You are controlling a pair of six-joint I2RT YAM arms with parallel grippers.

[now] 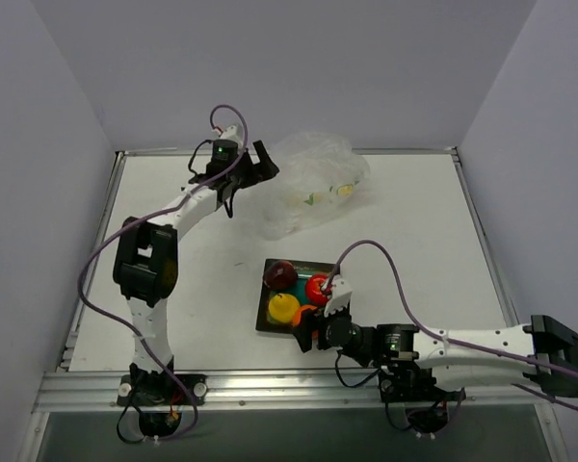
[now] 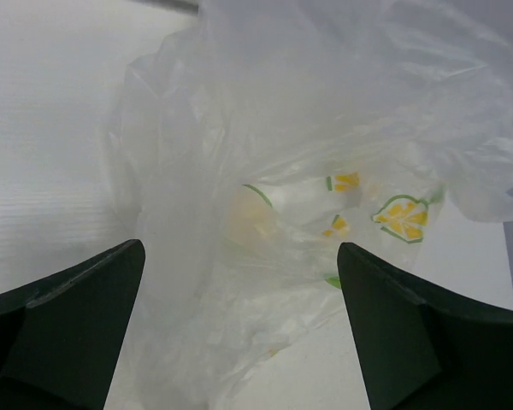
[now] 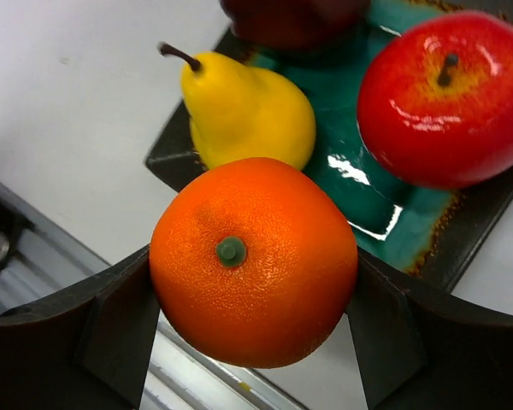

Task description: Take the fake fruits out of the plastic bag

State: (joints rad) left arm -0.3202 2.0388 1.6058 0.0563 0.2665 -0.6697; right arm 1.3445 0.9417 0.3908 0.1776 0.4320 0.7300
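The plastic bag [image 1: 313, 183] lies crumpled at the table's back, clear film with green and yellow marks [image 2: 402, 218]. My left gripper [image 1: 260, 166] stands open at its left end. In the left wrist view the film [image 2: 325, 128] spreads between and beyond the wide jaws [image 2: 239, 325], not clamped. My right gripper [image 1: 313, 322] is shut on the orange fruit [image 3: 252, 256] at the near edge of the teal plate [image 1: 265, 327]. On the plate rest the yellow fruit [image 1: 282, 307], the bright red one [image 1: 318, 287] and the dark red one [image 1: 280, 274].
The aluminium rail [image 1: 270, 390] runs along the table's near edge, just below the held fruit [image 1: 306, 311]. White walls close in the table at the back and both sides. The right arm [image 1: 482, 346] lies along the near right.
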